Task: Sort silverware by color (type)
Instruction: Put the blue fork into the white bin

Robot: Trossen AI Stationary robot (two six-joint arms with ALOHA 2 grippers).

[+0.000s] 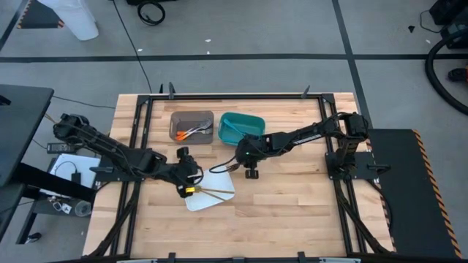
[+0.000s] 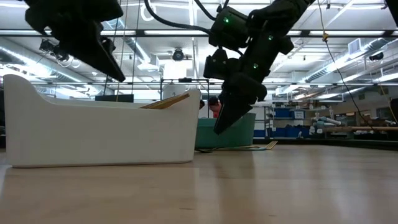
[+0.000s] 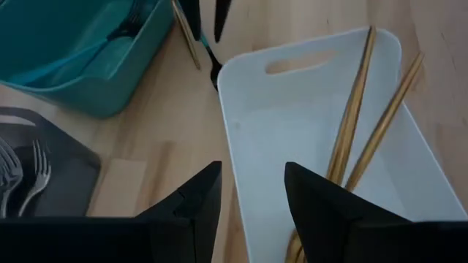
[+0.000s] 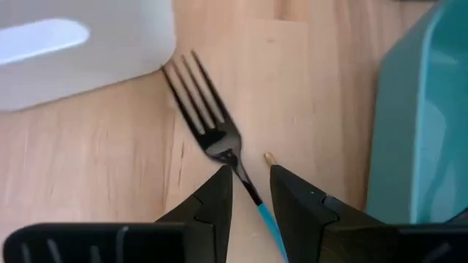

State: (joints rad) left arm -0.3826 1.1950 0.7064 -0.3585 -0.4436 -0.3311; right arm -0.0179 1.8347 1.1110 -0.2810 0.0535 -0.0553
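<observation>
A fork (image 4: 208, 117) with dark tines and a teal-blue handle lies flat on the wood just off the white tray's (image 1: 212, 199) far corner. My right gripper (image 4: 251, 183) hangs over it, pointing down. It is open by a narrow gap, with one finger on either side of the fork's neck and clear of the table in the low view (image 2: 225, 124). A gold tip (image 4: 268, 157) shows beside one finger. My left gripper (image 3: 252, 190) is open and empty above the tray's near end. Two gold-handled pieces (image 3: 351, 117) lie in the tray.
The teal bin (image 1: 241, 126) stands just beyond my right gripper, and the grey bin (image 1: 191, 126) with orange-handled pieces is to its left. Both grippers are close together around the tray. Bare wood lies toward the table's near and right edges.
</observation>
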